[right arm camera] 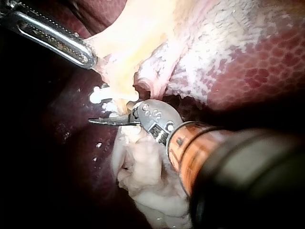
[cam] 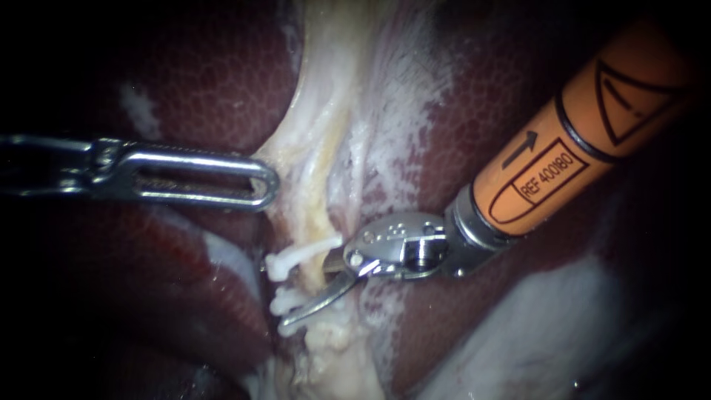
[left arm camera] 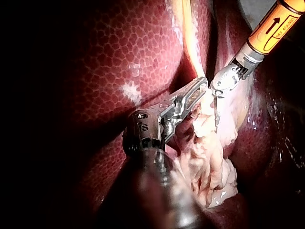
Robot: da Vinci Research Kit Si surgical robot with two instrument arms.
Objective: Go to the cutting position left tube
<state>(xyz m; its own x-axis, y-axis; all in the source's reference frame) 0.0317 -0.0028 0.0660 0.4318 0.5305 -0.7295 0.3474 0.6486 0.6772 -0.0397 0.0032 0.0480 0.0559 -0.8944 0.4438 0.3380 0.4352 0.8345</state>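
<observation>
A pale tube runs down the middle between lobes of dark red liver and carries white clips, one above another. My right instrument comes in on an orange shaft. Its blades stand open at the clipped stretch: the lower curved blade lies across the tube between the clips, and the upper one is mostly hidden behind tissue. My left instrument has long slotted jaws shut on the edge of the pale tissue just above the clips. The right wrist view shows the blades beside the clips.
Ragged pale tissue hangs below the clips beside my left instrument's shaft. Whitish frosted patches cover the liver to the right of the tube. The right instrument's orange shaft fills the upper right.
</observation>
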